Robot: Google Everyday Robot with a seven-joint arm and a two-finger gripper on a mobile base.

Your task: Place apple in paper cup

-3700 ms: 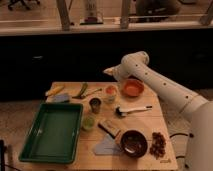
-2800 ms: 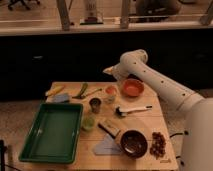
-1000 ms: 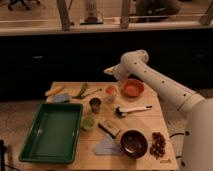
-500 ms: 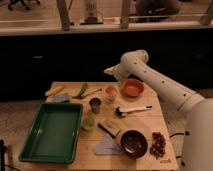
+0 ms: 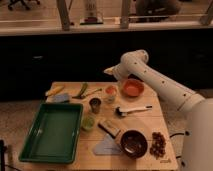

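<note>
The paper cup [image 5: 110, 94] is a small pale cup standing near the middle of the wooden table [image 5: 150, 120]. A reddish-orange round thing, apparently the apple [image 5: 111, 90], shows in its mouth. My gripper [image 5: 107, 72] is at the end of the white arm [image 5: 150, 75], above and slightly behind the cup and apart from it. I see nothing held in the gripper.
A dark metallic cup [image 5: 95, 105] and a small green cup [image 5: 88, 122] stand left of the paper cup. An orange bowl [image 5: 132, 88] is to its right. There is also a green tray [image 5: 52, 132], a brush [image 5: 132, 110], a dark bowl [image 5: 133, 143] and brown snacks [image 5: 159, 145].
</note>
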